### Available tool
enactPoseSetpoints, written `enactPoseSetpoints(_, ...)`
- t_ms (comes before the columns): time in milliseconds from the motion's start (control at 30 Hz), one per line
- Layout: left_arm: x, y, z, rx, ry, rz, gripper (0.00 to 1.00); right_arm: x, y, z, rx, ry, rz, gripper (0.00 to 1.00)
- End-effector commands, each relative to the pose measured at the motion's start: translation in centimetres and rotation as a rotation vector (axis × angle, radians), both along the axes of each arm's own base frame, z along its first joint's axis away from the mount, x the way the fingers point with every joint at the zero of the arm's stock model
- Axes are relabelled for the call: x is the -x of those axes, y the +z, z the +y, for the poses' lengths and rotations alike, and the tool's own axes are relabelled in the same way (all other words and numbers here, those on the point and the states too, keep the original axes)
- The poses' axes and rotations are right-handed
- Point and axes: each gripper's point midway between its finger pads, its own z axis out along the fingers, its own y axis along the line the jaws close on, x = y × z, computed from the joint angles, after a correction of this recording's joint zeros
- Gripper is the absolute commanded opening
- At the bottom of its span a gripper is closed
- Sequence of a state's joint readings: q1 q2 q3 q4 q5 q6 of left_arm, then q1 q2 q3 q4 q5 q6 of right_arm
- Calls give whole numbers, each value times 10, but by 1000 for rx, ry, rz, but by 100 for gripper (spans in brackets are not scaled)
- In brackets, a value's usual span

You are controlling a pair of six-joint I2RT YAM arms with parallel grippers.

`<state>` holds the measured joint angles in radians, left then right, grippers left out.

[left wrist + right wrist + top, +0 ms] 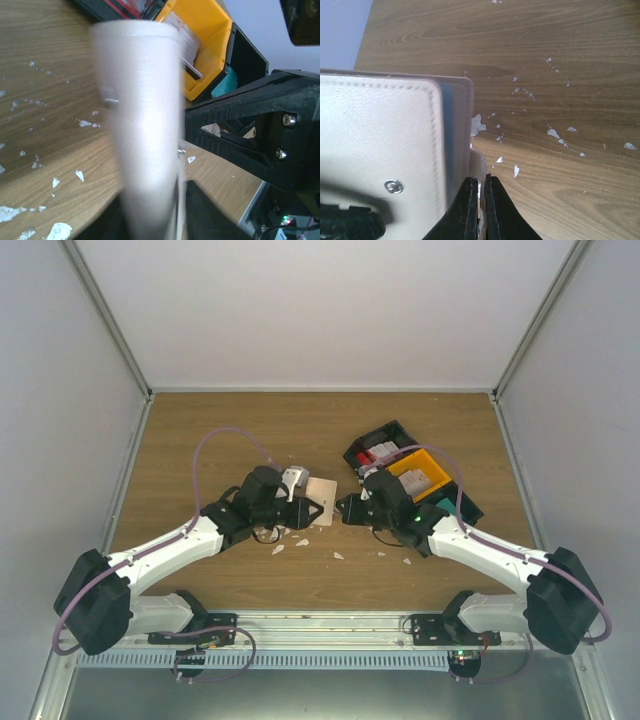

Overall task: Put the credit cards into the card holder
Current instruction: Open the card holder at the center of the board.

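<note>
Beige card holder (380,130) at centre of table (200,440), edge clenched in right pincer (481,197), seemingly to steady it for loading; grip of left pincer (152,220) cannot be told behind blurred pale object (140,100); cards (383,452) in bins (440,465).

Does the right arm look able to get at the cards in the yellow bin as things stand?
Probably not yet: the right gripper is shut on the edge of the card holder. The yellow bin lies close beside its wrist, with nothing between.
</note>
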<state>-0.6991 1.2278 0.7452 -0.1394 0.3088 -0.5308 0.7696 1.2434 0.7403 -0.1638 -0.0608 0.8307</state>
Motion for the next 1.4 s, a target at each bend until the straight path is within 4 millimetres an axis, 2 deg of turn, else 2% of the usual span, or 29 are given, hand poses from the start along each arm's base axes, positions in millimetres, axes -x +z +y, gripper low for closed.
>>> enactPoseSetpoints(0, -6, -13, 6, -13, 61, 38, 48, 7, 2, -4, 14, 37, 14, 0)
enactPoseSetpoints(67, -8, -28, 17, -58, 122, 68, 62, 13, 1, -6, 37, 56, 45, 0)
enactPoseSetpoints(167, -12, -44, 34, -114, 204, 97, 73, 19, -1, -6, 56, 89, 82, 0)
enactPoseSetpoints(300, -16, -51, 54, -141, 300, 111, 78, 17, 1, 7, 71, 156, 80, 1)
enactPoseSetpoints(467, -19, -49, 68, -120, 346, 114, 79, 16, 6, 36, 5, 265, 100, 0)
enactPoseSetpoints(567, -17, -44, 66, -88, 316, 107, 76, 19, 7, 50, -57, 310, 134, 0)
enactPoseSetpoints(700, -13, -45, 65, -70, 295, 108, 68, 20, 5, 59, -107, 304, 190, 0)
enactPoseSetpoints(867, -10, -56, 84, -95, 386, 119, 57, 20, 7, 68, -159, 276, 242, 0)
enactPoseSetpoints(1033, 3, -52, 88, -15, 390, 112, 42, 15, -7, 66, -123, 201, 291, 0)
enactPoseSetpoints(1100, 12, -53, 88, 30, 374, 114, 37, 10, -9, 67, -124, 161, 303, 1)
enactPoseSetpoints(1200, 21, -60, 87, 70, 355, 123, 36, -6, -18, 68, -87, 101, 301, 1)
enactPoseSetpoints(1367, 22, -62, 77, 86, 306, 136, 36, -36, -40, 66, 20, 55, 301, 0)
